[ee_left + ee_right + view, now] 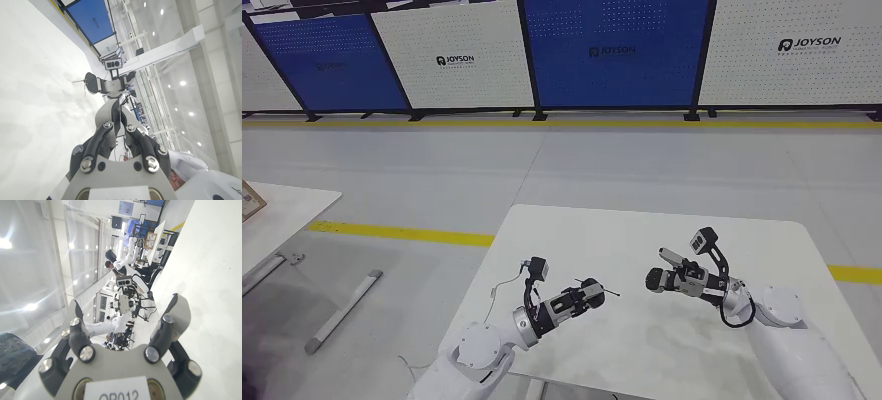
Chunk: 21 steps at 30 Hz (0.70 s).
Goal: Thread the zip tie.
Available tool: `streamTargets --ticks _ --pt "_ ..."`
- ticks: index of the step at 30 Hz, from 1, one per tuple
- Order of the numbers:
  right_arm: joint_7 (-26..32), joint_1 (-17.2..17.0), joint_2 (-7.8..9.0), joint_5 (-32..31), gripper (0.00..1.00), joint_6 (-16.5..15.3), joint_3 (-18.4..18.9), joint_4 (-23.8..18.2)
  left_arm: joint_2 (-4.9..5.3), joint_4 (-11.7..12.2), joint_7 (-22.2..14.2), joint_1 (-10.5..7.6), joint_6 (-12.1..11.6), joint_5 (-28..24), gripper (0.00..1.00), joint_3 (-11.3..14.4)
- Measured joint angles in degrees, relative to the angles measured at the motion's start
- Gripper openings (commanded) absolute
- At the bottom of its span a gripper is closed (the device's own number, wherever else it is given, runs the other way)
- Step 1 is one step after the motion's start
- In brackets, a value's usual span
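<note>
Your left gripper [597,292] hangs over left half of table [572,235], fingers pressed together on zip tie [612,293]. Tie's thin free end pokes out past fingertips toward right gripper [653,279]. Your right gripper sits over table's middle, facing left one across small gap, not touching, fingers spread wide. White printed label [115,389] sits on right wrist plate, its print cut off at edge. Blue and white panels [614,50] with logos stand on floor beyond table.

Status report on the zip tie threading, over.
Left hand shut on zip tie, tip toward right hand. Right hand open, apart from it. Nothing between them.
</note>
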Motion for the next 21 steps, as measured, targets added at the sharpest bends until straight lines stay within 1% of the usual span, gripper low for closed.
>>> streamTargets --ticks 1,3,7,8,10,11,12,14,16,21 --pt "-0.4 0.1 0.27 -1.8 1.0 0.5 0.2 -1.1 0.0 0.0 0.0 0.0 0.0 0.0 0.0 0.0" --pt "-0.7 0.4 1.18 -6.4 1.0 2.5 1.4 -3.8 0.0 0.0 0.0 0.0 0.0 0.0 0.0 0.0" --pt "-1.1 0.7 2.99 -14.5 1.0 8.1 4.3 -9.2 0.0 0.0 0.0 0.0 0.0 0.0 0.0 0.0" --pt "-1.3 0.9 3.47 -17.3 1.0 10.2 4.8 -10.9 0.0 0.0 0.0 0.0 0.0 0.0 0.0 0.0" --pt "-1.7 1.6 4.07 -22.8 1.0 14.1 4.7 -13.0 0.0 0.0 0.0 0.0 0.0 0.0 0.0 0.0" --pt "-3.1 2.3 4.3 -26.9 1.0 17.1 4.1 -14.0 0.0 0.0 0.0 0.0 0.0 0.0 0.0 0.0" --pt "-4.5 2.7 4.36 -29.7 1.0 19.2 3.6 -14.6 0.0 0.0 0.0 0.0 0.0 0.0 0.0 0.0" --pt "-7.7 3.1 4.29 -33.9 1.0 22.1 2.5 -15.8 0.0 0.0 0.0 0.0 0.0 0.0 0.0 0.0" --pt "-8.9 2.9 4.18 -34.1 1.0 22.0 2.2 -16.4 0.0 0.0 0.0 0.0 0.0 0.0 0.0 0.0" --pt "-8.9 2.8 4.17 -33.6 1.0 21.7 2.2 -16.4 0.0 0.0 0.0 0.0 0.0 0.0 0.0 0.0"
